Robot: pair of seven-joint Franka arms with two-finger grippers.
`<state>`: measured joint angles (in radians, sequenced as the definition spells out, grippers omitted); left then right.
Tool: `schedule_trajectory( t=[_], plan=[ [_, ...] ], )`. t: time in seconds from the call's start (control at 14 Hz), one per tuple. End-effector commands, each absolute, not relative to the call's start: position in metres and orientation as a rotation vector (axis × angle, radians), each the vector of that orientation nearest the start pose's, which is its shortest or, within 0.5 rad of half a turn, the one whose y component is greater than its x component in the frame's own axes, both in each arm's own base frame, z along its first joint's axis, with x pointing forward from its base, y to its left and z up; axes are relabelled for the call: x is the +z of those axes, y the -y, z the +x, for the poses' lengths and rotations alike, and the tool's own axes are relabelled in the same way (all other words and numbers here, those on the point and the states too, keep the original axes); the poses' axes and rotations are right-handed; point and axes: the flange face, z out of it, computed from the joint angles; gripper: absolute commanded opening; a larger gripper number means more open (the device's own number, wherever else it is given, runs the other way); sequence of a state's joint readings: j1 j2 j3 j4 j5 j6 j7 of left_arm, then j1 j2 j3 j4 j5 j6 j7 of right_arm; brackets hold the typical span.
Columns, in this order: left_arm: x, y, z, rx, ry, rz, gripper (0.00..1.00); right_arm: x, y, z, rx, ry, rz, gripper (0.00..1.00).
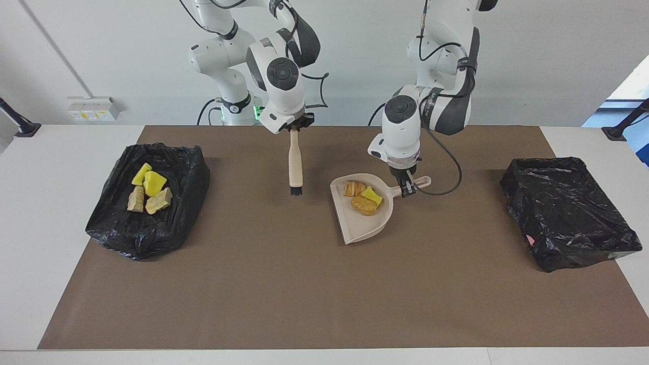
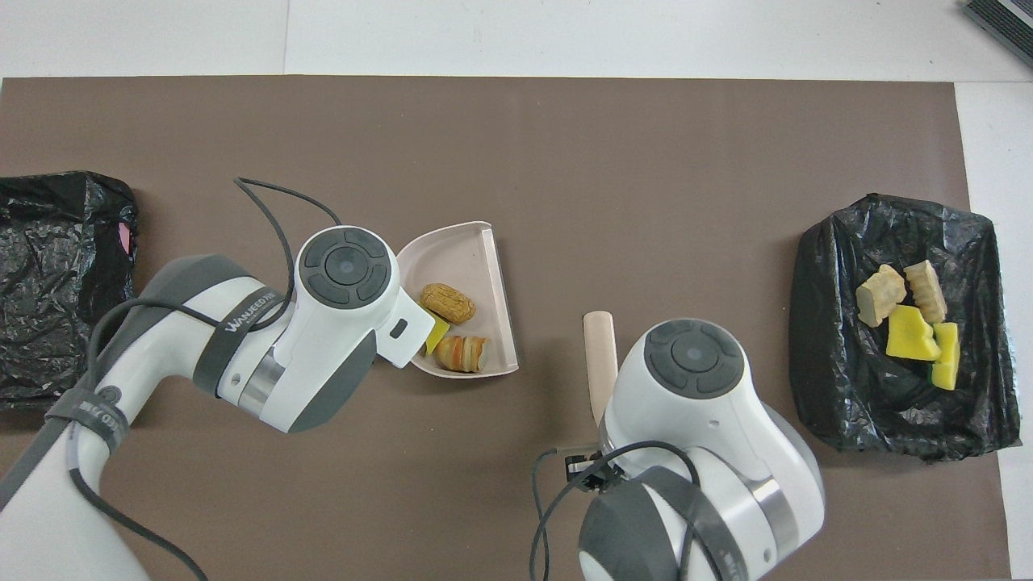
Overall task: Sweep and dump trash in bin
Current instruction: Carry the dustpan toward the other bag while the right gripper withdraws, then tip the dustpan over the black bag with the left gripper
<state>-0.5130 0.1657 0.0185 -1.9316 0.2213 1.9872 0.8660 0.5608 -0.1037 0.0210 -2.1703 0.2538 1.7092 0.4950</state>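
Observation:
A beige dustpan [image 1: 362, 228] sits level at mid-table, and I cannot tell whether it rests on the mat or hangs just above it. My left gripper [image 1: 407, 188] is shut on its handle. In the pan lie three bits of trash: a croissant piece [image 1: 353, 188], a yellow sponge chunk [image 1: 372, 195] and a bread piece [image 1: 364, 205]. My right gripper [image 1: 294, 128] is shut on the beige brush [image 1: 294, 165], which hangs bristles down over the mat, beside the pan toward the right arm's end. From overhead, the dustpan [image 2: 452, 250] and brush [image 2: 598, 355] show, but both wrists hide the fingers.
A black-lined bin [image 1: 187, 203] at the right arm's end holds several yellow and tan pieces [image 1: 148, 190]; overhead this bin [image 2: 831, 363] sits at the mat's edge. A second black-bagged bin [image 1: 563, 213] stands at the left arm's end. A brown mat [image 1: 304, 294] covers the table.

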Motion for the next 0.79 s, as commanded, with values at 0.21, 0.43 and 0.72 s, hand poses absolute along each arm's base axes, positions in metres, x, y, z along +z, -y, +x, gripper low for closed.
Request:
schedule_trajectory(
  t=[0.21,0.43,0.72],
  plan=[
    [0.461,0.207,0.538,0.142,-2.055,-2.103,0.0,0.382,-0.329,0.324,0.63,-0.099,-3.033,0.0],
    [0.478,0.165,0.547,0.149,-2.074,-2.085,0.0,0.367,-0.336,0.285,0.625,-0.034,-3.027,0.0],
    [0.509,0.074,0.574,0.128,-2.039,-2.096,0.0,0.352,-0.32,0.256,0.6,-0.006,-3.037,0.0]
  ],
)
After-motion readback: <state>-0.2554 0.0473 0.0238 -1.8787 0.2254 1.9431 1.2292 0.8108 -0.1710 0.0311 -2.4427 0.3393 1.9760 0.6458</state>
